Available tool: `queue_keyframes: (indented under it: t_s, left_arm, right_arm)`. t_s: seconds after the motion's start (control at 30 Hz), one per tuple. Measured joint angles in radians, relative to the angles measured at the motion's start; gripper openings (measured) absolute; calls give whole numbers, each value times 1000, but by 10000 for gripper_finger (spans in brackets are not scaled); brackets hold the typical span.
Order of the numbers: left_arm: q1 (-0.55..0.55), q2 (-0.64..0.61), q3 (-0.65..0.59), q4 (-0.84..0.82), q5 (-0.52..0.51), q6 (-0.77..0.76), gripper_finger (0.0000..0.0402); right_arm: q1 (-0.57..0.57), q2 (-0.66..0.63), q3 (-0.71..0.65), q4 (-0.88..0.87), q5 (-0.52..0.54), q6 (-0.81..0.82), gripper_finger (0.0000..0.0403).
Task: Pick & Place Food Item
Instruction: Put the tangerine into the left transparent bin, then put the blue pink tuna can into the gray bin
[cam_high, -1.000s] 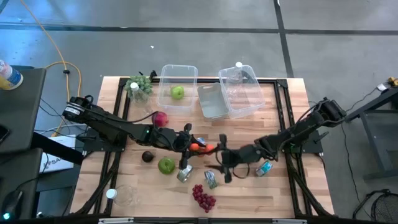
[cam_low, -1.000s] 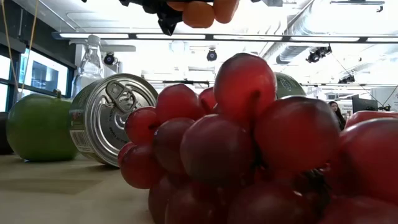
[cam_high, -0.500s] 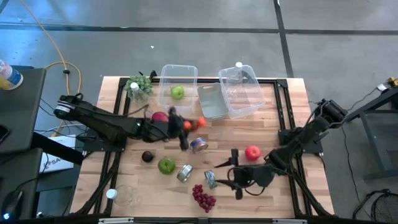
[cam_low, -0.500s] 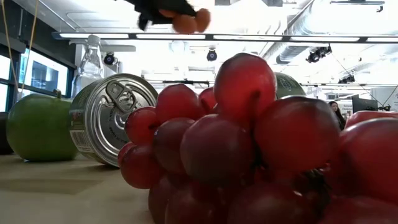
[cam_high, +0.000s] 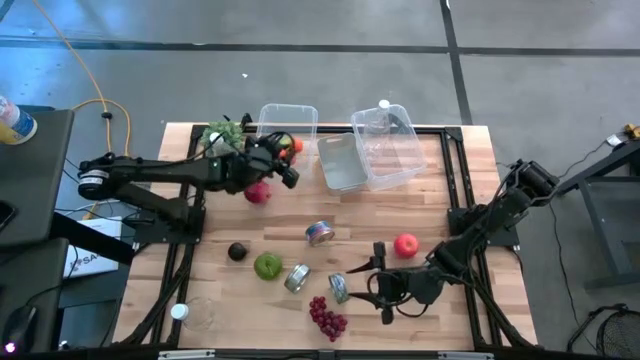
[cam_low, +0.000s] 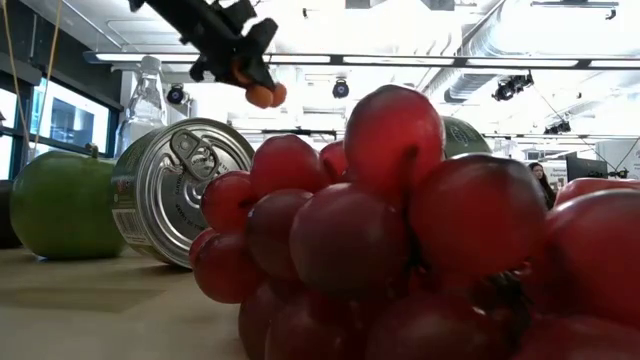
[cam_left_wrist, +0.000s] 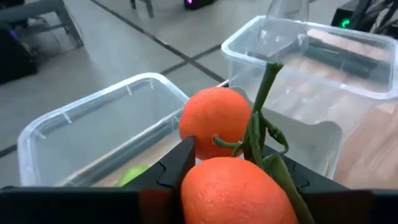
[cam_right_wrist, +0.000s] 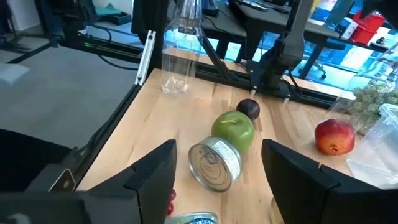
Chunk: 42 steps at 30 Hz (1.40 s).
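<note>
Two oranges (cam_left_wrist: 217, 130) clamped in left end effector (cam_high: 278, 158).
Held over left clear bin (cam_high: 285, 128); right end effector (cam_high: 381, 285) spread wide, empty; no readable writing.

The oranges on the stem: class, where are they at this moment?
In the high view the oranges are held in the left gripper over the left clear tub, which has a green apple in it, at the table's far side.
</note>
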Motion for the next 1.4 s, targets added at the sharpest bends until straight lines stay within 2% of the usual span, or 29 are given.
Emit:
queue_keyframes:
  t_s: [0.1,0.27,0.43,0.5,0.67,1.07,1.13,1.27,1.4]
  left_arm:
    - [24,8,0,-11,45,0,148]
    - [36,23,0,-12,51,30,188]
    - [35,23,0,-10,43,35,211]
    - [35,23,0,-4,40,42,214]
    - [30,23,0,-4,48,185,216]
    - [-5,22,0,41,52,180,216]
    - [-26,22,0,47,54,215,216]
    - [-79,18,0,48,126,296,216]
    - [-141,13,0,50,223,275,216]
  right_arm:
    - [0,0,0,-1,0,-1,226]
    - [-16,0,0,-11,0,-10,226]
    - [-28,0,0,-33,0,7,226]
    - [-27,0,0,-37,-1,14,226]
    - [-26,0,-1,-42,-1,20,226]
    - [-24,0,-1,-68,-2,52,226]
    - [-24,0,-1,-68,-2,50,226]
    - [-24,0,-1,-68,-2,43,226]
    - [-24,0,-1,-68,-2,41,226]
